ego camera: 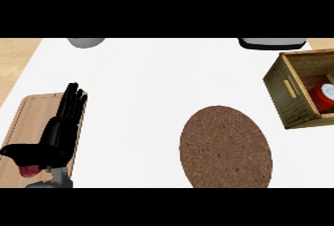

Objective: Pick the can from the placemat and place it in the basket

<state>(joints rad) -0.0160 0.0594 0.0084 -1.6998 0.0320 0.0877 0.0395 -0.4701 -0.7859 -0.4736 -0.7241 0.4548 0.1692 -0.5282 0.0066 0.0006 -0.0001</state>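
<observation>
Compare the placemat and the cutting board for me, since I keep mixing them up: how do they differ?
The placemat is a dark brown woven oval; the cutting board is a pale wooden rectangle. The placemat lies bare at centre; the cutting board lies at the left under the open left hand. Both lie flat on the white counter.

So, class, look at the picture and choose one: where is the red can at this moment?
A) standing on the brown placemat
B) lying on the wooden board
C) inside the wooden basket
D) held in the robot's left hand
C: the red can sits inside the wooden basket at the right edge, while the brown placemat has nothing on it.
</observation>
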